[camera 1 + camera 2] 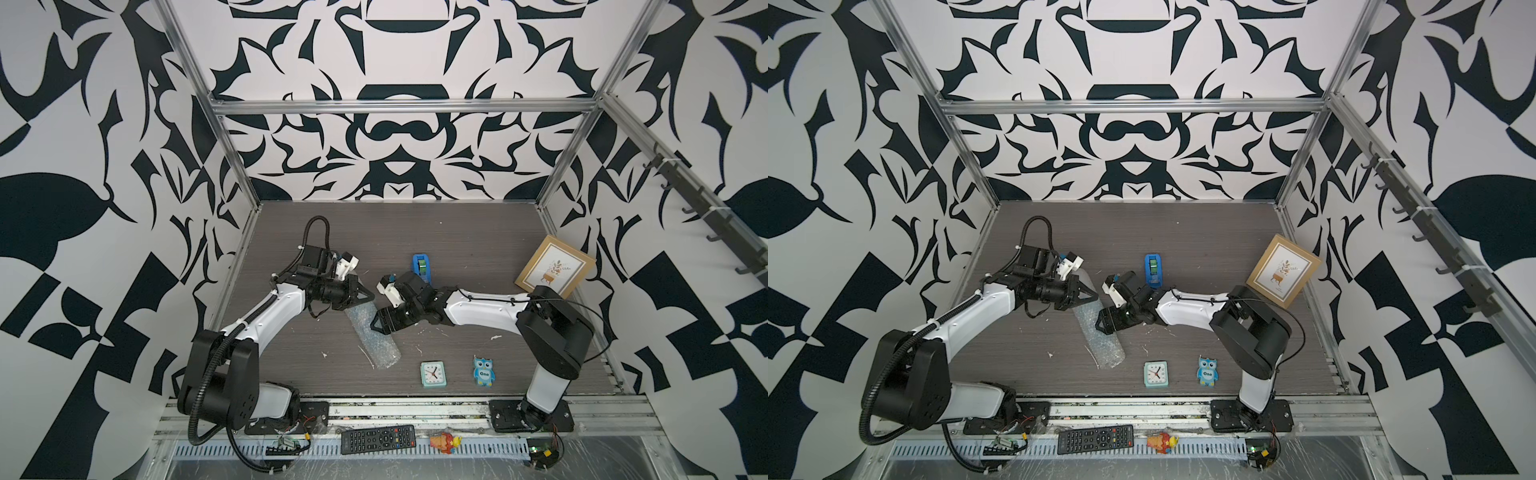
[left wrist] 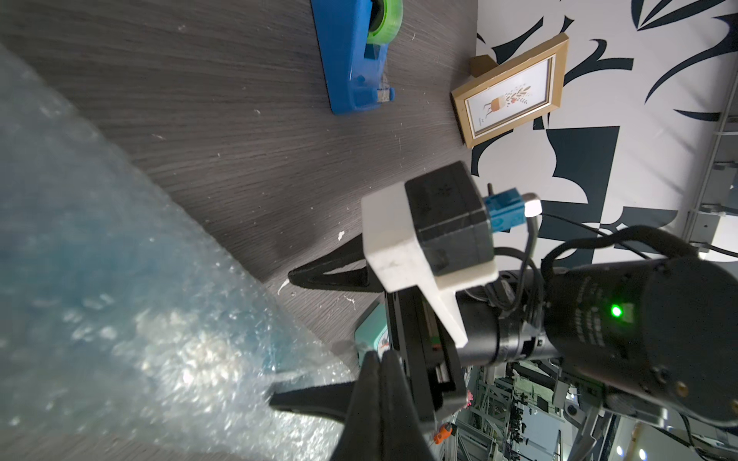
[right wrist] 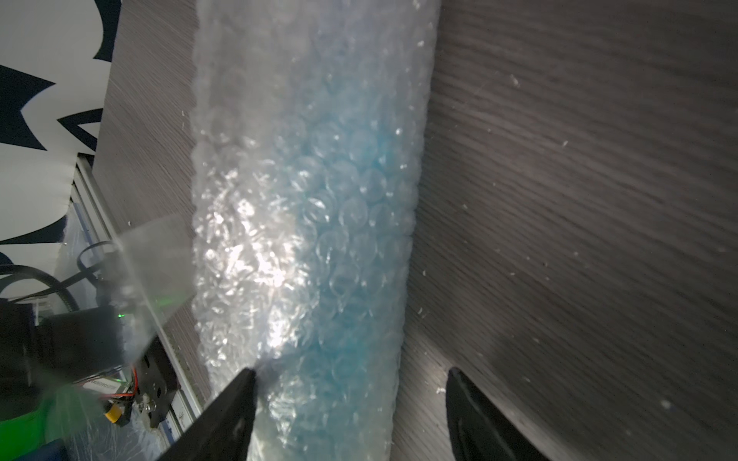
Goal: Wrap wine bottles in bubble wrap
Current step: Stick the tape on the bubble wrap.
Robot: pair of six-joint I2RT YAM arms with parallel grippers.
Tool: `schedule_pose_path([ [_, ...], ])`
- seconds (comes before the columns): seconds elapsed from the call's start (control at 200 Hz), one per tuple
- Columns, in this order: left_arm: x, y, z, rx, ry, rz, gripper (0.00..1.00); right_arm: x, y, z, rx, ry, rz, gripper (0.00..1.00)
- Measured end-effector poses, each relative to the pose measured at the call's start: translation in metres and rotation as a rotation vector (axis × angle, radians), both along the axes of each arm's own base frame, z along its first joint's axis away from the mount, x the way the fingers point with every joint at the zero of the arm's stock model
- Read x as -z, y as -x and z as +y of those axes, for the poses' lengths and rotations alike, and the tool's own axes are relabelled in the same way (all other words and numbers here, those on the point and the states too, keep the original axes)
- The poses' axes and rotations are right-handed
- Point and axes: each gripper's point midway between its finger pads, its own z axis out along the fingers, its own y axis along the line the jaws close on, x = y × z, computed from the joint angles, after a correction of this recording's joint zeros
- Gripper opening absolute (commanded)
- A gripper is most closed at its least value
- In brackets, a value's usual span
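The bubble wrap point(image 1: 375, 337) point(image 1: 1100, 336) lies as a rolled tube on the dark table in both top views. The wine bottle shows only as a blue glow point(image 3: 351, 199) point(image 2: 60, 247) through the wrap; its cap and label are hidden. My right gripper point(image 3: 351, 379) point(image 1: 376, 324) is open astride the tube, one fingertip point(image 3: 241, 383) on the wrap and its twin beside the tube, over the bare table. My left gripper point(image 2: 379, 379) point(image 1: 371, 296) is shut with nothing visible between its jaws, hovering at the tube's far end.
A blue tape dispenser point(image 1: 422, 266) stands behind the right wrist and a gold picture frame point(image 1: 555, 266) leans at the right wall. A small clock point(image 1: 433, 374) and an owl figure point(image 1: 484, 371) sit near the front edge. A clear flat strip point(image 3: 155, 247) juts from the tube's side.
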Motion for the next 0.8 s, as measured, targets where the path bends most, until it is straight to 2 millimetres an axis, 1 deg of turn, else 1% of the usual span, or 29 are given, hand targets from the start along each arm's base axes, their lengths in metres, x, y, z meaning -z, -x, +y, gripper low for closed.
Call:
schedule_pose_path([
  [0.35, 0.007, -0.011, -0.007, -0.002, 0.045, -0.004, 0.00, 0.000, -0.001, -0.002, 0.009, -0.007, -0.014, 0.75],
  [0.52, 0.011, -0.011, -0.007, 0.001, 0.042, 0.000, 0.00, 0.000, -0.001, -0.002, 0.010, -0.008, -0.015, 0.75],
  [0.625, 0.015, -0.010, -0.005, 0.002, 0.032, 0.004, 0.00, 0.000, -0.001, -0.002, 0.010, -0.007, -0.016, 0.75],
  [0.8, 0.029, -0.002, 0.009, -0.019, -0.006, 0.046, 0.00, 0.000, -0.001, -0.002, 0.011, -0.006, -0.016, 0.75],
])
